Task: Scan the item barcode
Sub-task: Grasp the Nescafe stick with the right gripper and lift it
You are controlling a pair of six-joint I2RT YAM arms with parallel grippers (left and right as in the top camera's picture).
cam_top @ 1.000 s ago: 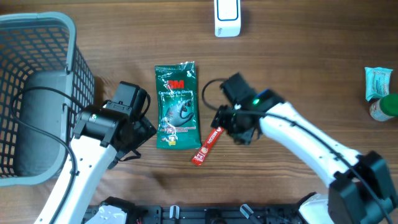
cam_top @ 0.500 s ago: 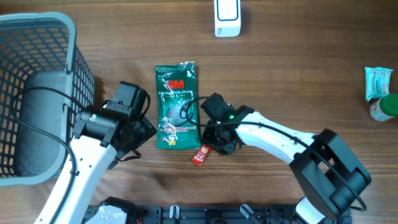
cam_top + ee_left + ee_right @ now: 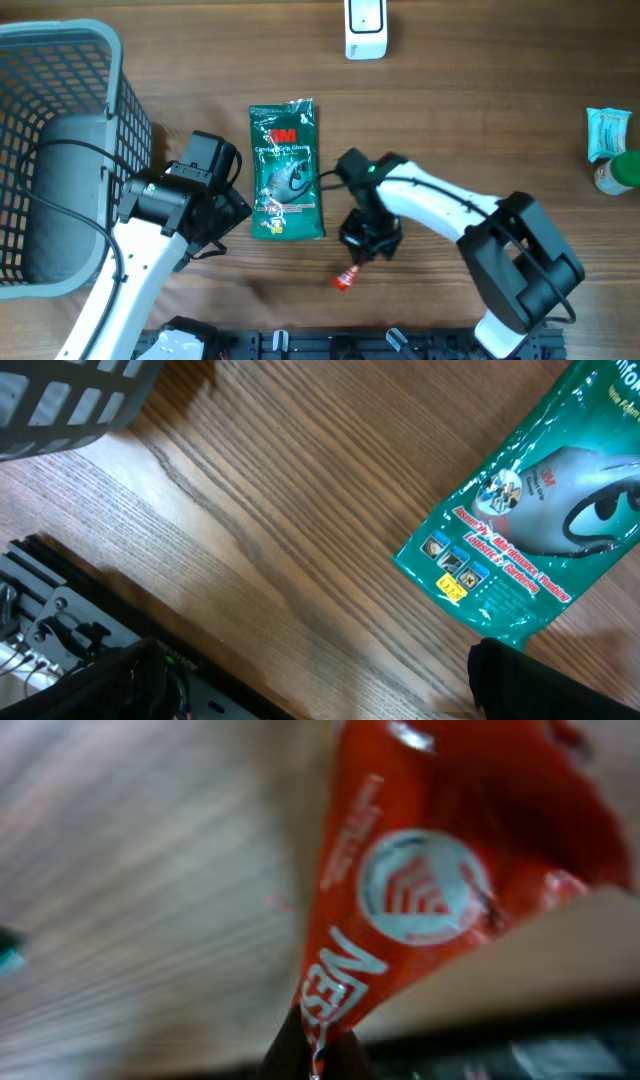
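The right gripper (image 3: 364, 250) is pinching one end of the red sachet (image 3: 345, 280), which is pointing away from the far scanner (image 3: 365, 28), while the left gripper (image 3: 232, 207) is gaping empty.

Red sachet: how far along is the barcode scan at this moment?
Done: the grasp. The right tool is shut on one end of the red sachet. In hand: holding it; the right wrist view is blurred, so no barcode can be made out. Left: presenting it to the white device at the far edge, likely the scanner, which sits well apart. The green glove pack lies flat, in neither tool.
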